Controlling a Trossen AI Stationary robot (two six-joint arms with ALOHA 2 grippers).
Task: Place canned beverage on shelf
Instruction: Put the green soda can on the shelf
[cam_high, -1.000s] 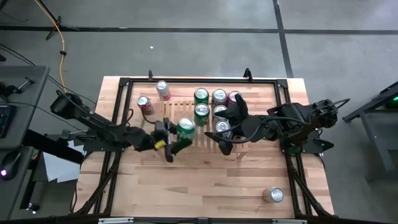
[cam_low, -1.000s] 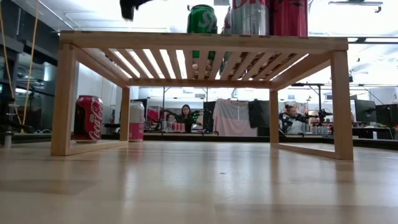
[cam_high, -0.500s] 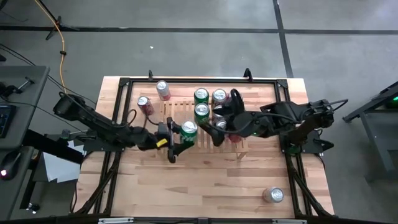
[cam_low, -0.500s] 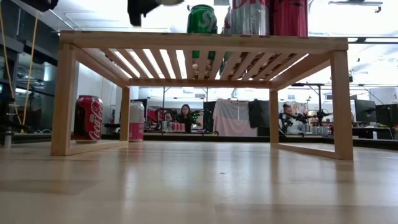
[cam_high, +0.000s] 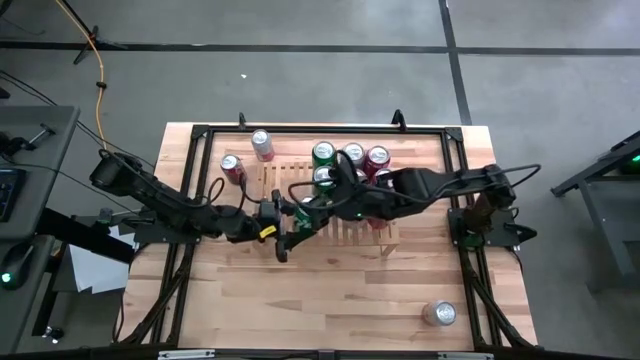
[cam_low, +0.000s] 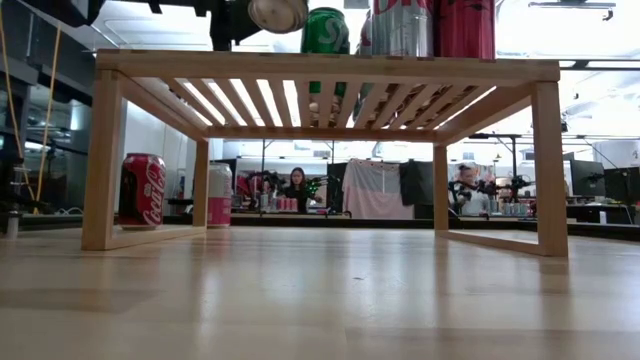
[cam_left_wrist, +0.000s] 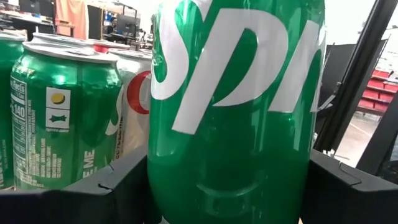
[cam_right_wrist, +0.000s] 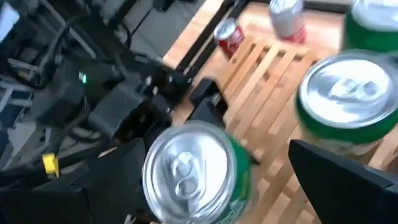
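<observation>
Spanning most of the high view, the table (cam_high: 330, 290) carries the shelf (cam_high: 355, 232), a slatted light-wood rack already holding several upright cans near its far edge. Both arms meet over the rack's left part. The left tool (cam_high: 293, 226) pinches a green can (cam_high: 305, 210) between its dark fingers (cam_left_wrist: 118, 186), the can upright and raised just above the slats beside another green can (cam_left_wrist: 62, 112). From the opposite side the right tool (cam_high: 318, 205) hangs directly over that carried can with its jaws spread wide on either side of the can's silver top (cam_right_wrist: 186, 171), not touching it as far as I can tell. A red can and a silver-and-pink can stand on the table off the rack's left end, and a silver can (cam_high: 439, 313) lies well apart near the front. My judgement: placement is under way, perhaps a handover. Next, the right tool needs to close on the can and the left to let go, before the can is lowered squarely onto the slats, clear of its neighbours.
</observation>
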